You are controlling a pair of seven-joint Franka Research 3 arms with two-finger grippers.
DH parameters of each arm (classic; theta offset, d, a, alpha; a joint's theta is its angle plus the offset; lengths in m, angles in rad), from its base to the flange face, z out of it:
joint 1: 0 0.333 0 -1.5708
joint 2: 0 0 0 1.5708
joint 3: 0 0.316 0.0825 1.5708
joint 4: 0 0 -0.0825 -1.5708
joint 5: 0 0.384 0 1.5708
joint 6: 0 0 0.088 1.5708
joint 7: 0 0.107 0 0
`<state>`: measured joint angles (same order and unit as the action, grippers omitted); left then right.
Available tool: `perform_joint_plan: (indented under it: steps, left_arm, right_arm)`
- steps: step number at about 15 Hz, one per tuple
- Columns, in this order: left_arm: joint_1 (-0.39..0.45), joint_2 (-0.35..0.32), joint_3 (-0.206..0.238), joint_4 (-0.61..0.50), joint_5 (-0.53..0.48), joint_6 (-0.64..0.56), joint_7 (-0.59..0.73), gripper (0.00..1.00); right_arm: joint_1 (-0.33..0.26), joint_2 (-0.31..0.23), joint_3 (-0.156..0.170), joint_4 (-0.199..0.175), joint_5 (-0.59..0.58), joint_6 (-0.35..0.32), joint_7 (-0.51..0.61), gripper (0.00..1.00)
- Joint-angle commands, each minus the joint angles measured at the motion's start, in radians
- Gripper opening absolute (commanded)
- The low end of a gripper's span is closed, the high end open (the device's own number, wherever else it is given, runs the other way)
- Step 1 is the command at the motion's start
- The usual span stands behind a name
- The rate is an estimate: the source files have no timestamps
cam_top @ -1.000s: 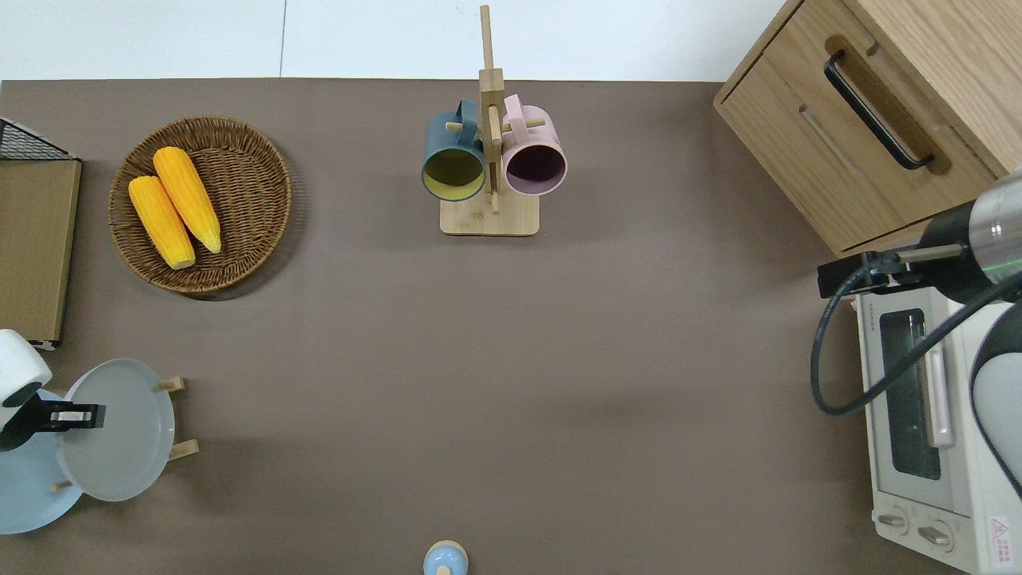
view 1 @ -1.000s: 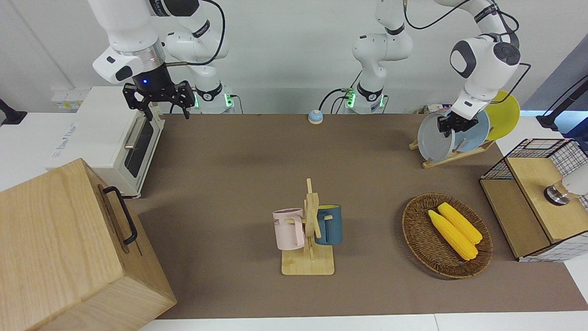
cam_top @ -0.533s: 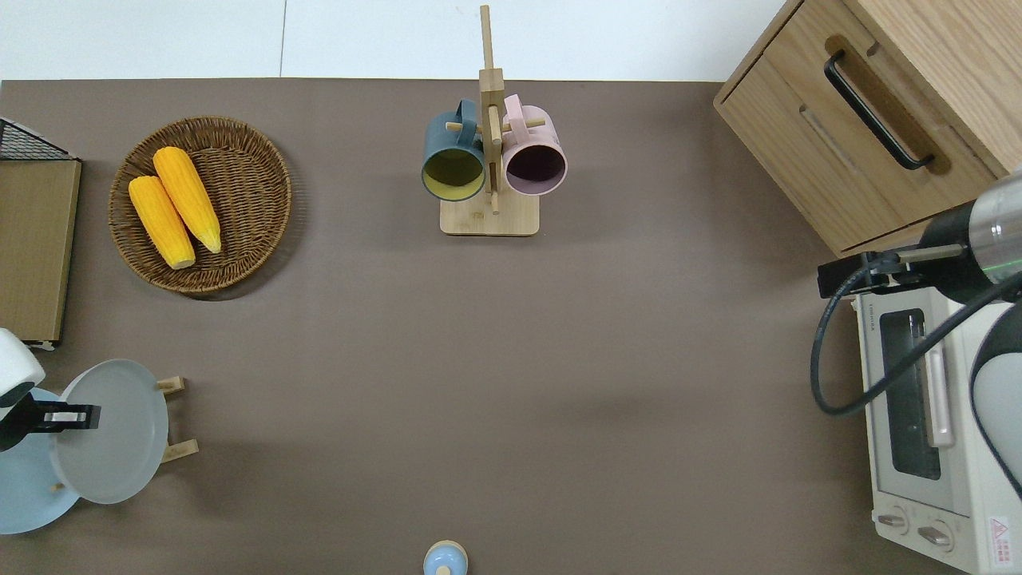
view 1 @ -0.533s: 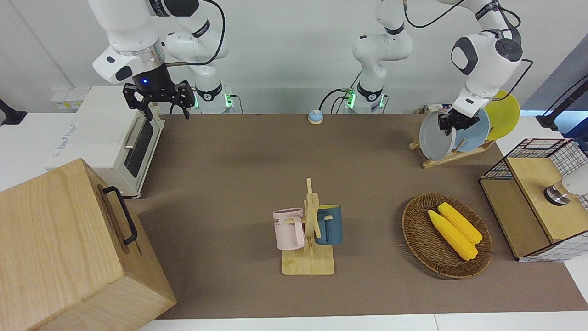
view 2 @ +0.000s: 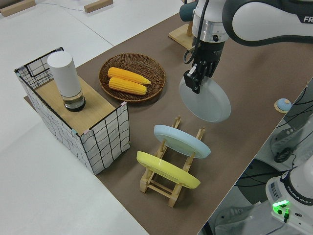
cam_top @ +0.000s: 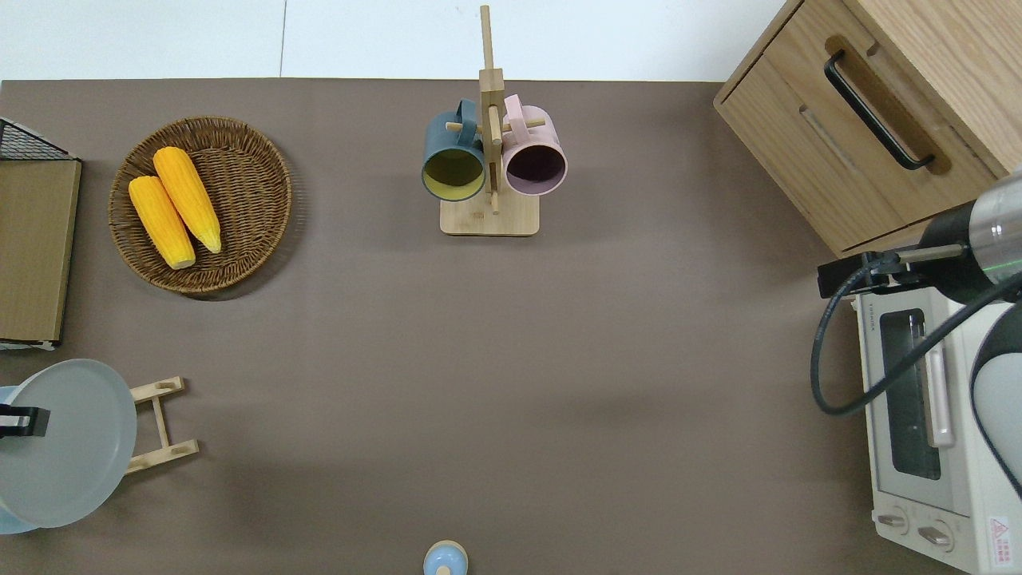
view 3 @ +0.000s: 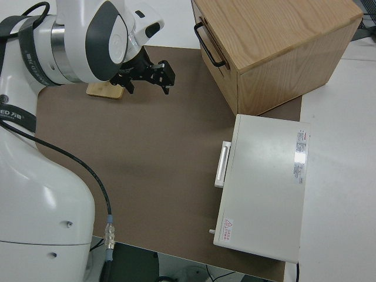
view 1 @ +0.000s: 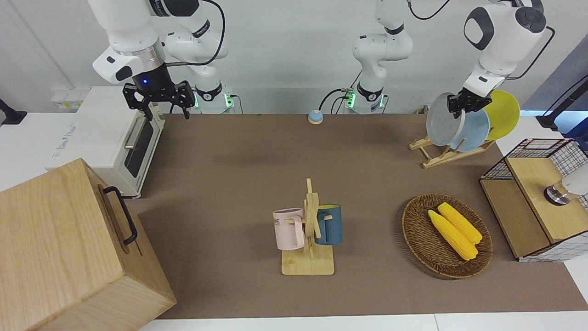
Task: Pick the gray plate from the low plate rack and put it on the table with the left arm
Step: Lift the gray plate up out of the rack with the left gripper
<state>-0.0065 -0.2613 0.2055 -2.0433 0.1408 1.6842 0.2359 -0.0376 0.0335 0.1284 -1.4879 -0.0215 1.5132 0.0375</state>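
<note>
The gray plate (view 1: 441, 120) (cam_top: 68, 443) (view 2: 208, 100) hangs tilted in the air, clear of the low plate rack (view 1: 440, 155) (cam_top: 160, 423) (view 2: 168, 183). My left gripper (view 1: 460, 106) (cam_top: 16, 421) (view 2: 194, 81) is shut on the plate's upper rim, over the rack at the left arm's end of the brown table (view 1: 229, 161). A light blue plate (view 1: 475, 131) (view 2: 181, 141) and a yellow plate (view 1: 504, 115) (view 2: 166, 170) still lean in the rack. My right arm is parked, its gripper (view 1: 158, 99) (view 3: 147, 79) open and holding nothing.
A wicker basket (view 1: 415, 230) with two corn cobs and a wire crate (view 1: 528, 202) lie farther from the robots than the rack. A mug stand (view 1: 308, 230) stands mid-table. A toaster oven (view 1: 110, 138) and wooden cabinet (view 1: 69, 248) fill the right arm's end. A small bell (view 1: 315, 116) sits near the bases.
My left gripper has lifted the gray plate up out of the rack's front slot; the slot's slats now show bare. The right arm has not moved.
</note>
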Motion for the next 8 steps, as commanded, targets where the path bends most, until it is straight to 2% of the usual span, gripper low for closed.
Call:
perform_joint_plan:
  steps: [1, 4, 8]
  left_arm:
    - [-0.007, 0.002, -0.035, 0.081, 0.005, -0.109, -0.042, 0.0]
    - [-0.009, -0.01, -0.066, 0.092, -0.039, -0.153, -0.092, 0.0]
    - [-0.007, -0.01, -0.064, 0.092, -0.18, -0.196, -0.093, 0.0]
  right_arm:
    - [-0.022, 0.009, 0.02, 0.02, -0.003, -0.016, 0.013, 0.983]
    - [-0.022, 0.009, 0.02, 0.021, -0.003, -0.016, 0.013, 0.983]
    - [-0.022, 0.009, 0.02, 0.02, -0.003, -0.016, 0.013, 0.983]
